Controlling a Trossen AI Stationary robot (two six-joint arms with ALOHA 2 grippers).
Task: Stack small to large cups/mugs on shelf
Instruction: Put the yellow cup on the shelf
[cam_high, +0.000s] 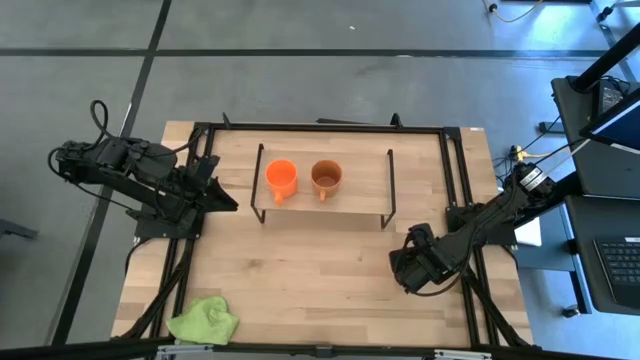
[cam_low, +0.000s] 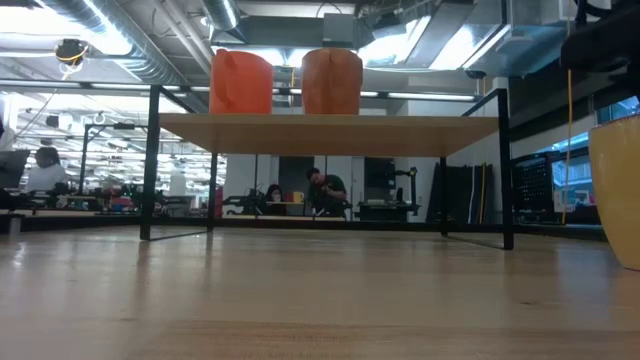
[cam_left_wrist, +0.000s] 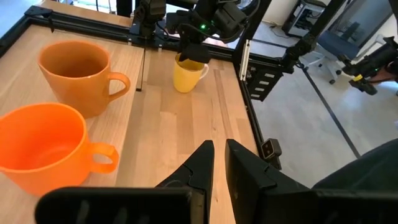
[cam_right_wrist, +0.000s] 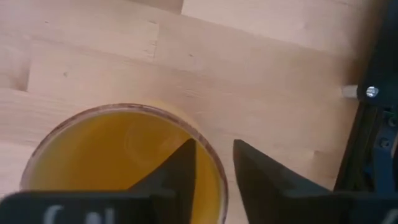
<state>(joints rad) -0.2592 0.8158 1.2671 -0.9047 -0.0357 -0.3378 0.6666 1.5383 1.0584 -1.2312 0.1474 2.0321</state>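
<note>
Both arms and the whole table show in the high view: the left gripper waits beside the shelf's left end, while the right gripper sits low over the table in front of the shelf's right end. The orange mug and the brown mug stand side by side on the shelf, a little apart. A green cloth lies near the front left corner, out of the way.

From table height, the two mugs stand on the board and the yellow mug stands on the tabletop at the right edge of the low view.

The left wrist view shows the left claw's fingers nearly closed on nothing, and farther off the right arm's head bent over the yellow mug.

The right wrist view looks straight into that mug: one finger reaches inside the rim, the other outside it, the narrow gap straddling the wall. Whether they already pinch it I cannot tell.

The likely risks: a one-wall pinch may let the mug swing or slip when lifted; it could knock the shelf's wire frame on the way up; and a poorly centred placement into another mug could tip it off the board.
</note>
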